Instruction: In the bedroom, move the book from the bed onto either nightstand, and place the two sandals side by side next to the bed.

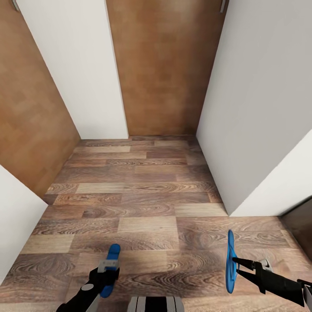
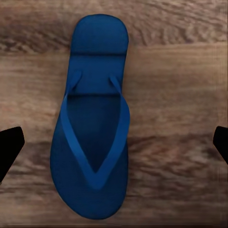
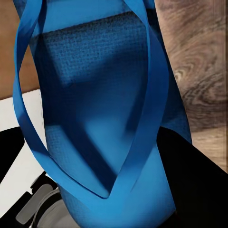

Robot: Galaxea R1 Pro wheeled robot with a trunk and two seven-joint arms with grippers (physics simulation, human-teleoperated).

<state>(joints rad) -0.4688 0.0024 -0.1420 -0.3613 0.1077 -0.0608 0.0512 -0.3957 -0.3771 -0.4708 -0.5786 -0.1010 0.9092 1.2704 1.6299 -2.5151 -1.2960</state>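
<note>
A bright blue flat flip-flop (image 2: pixel 92 118) lies sole-down on the brown wood-plank floor (image 1: pixel 143 203), thong straps up, in the left wrist view; the left gripper (image 2: pixel 114 145) hangs above it with its two dark fingertips (image 2: pixel 9 147) spread wide to either side of the sandal, touching nothing. In the head view that sandal (image 1: pixel 111 268) pokes out from under the left gripper (image 1: pixel 106 273) near the floor's near edge. The right gripper (image 1: pixel 242 265) is clamped on a second bright blue flip-flop (image 1: pixel 231 262), which stands on edge, lifted off the planks toward the near right of the floor; the right wrist view shows its straps and footbed (image 3: pixel 99 109) close against the dark fingers (image 3: pixel 199 185). White wall panels (image 1: pixel 260 99) and brown wooden doors (image 1: pixel 162 65) enclose the floor's far end.
</note>
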